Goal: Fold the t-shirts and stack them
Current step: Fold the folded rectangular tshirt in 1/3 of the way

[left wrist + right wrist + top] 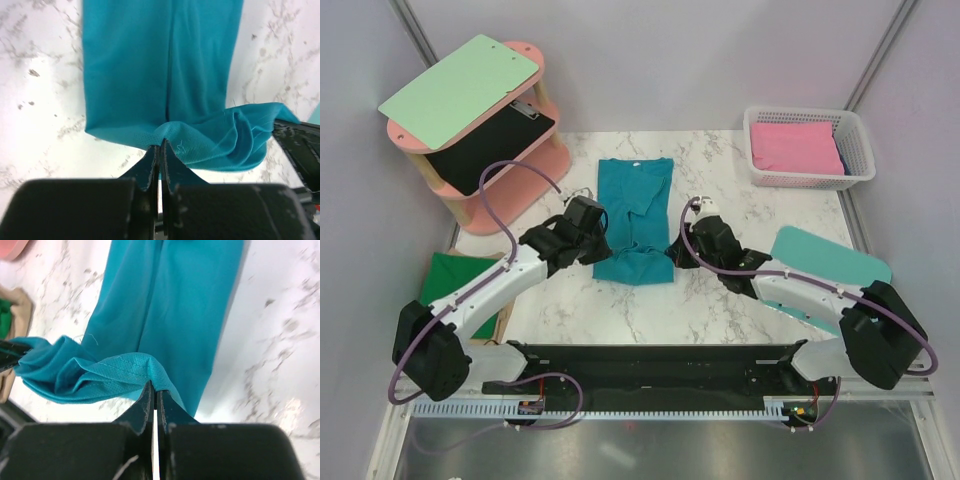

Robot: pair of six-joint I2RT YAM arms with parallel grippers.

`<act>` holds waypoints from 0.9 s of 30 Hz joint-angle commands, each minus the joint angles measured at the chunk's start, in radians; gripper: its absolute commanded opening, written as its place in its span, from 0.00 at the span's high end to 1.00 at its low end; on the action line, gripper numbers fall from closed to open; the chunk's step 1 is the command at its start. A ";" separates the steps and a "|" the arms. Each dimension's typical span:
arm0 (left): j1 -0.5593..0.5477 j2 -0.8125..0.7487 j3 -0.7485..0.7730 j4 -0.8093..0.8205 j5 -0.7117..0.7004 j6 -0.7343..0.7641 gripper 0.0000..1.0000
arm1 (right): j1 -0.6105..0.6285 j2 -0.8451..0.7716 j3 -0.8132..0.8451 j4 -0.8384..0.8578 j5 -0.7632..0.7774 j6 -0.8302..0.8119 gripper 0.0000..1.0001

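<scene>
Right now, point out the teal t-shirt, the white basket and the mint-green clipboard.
teal t-shirt [635, 210]: top external view, middle of its folded body.
white basket [810, 180]: top external view, on its near wall.
mint-green clipboard [460, 90]: top external view, centre of its flat face.

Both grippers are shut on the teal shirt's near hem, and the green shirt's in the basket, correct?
Not quite. The basket holds pink cloth; the green shirt lies at the left edge of the table, as the top view shows. The left gripper and right gripper are shut on the near hem of the teal shirt.
</scene>
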 commanded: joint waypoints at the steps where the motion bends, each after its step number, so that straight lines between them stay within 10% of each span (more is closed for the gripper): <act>1: 0.072 0.059 0.057 0.017 -0.018 0.099 0.98 | -0.057 0.087 0.092 0.042 0.019 -0.090 1.00; 20: 0.252 0.466 0.241 0.153 0.077 0.218 0.95 | -0.200 0.566 0.460 0.094 -0.038 -0.124 0.93; 21: 0.259 0.478 0.255 0.144 0.082 0.234 0.85 | -0.202 0.577 0.478 0.089 -0.023 -0.130 0.69; 22: 0.266 0.489 0.265 0.141 0.077 0.237 0.32 | -0.202 0.578 0.478 0.088 -0.008 -0.131 0.57; 23: 0.269 0.484 0.275 0.136 0.061 0.238 0.15 | -0.205 0.566 0.471 0.094 0.018 -0.131 0.46; 24: 0.269 0.475 0.275 0.136 0.047 0.248 0.06 | -0.203 0.548 0.436 0.113 0.026 -0.130 0.25; 27: 0.269 0.411 0.252 0.144 0.028 0.265 0.00 | -0.205 0.413 0.342 0.146 0.057 -0.124 0.02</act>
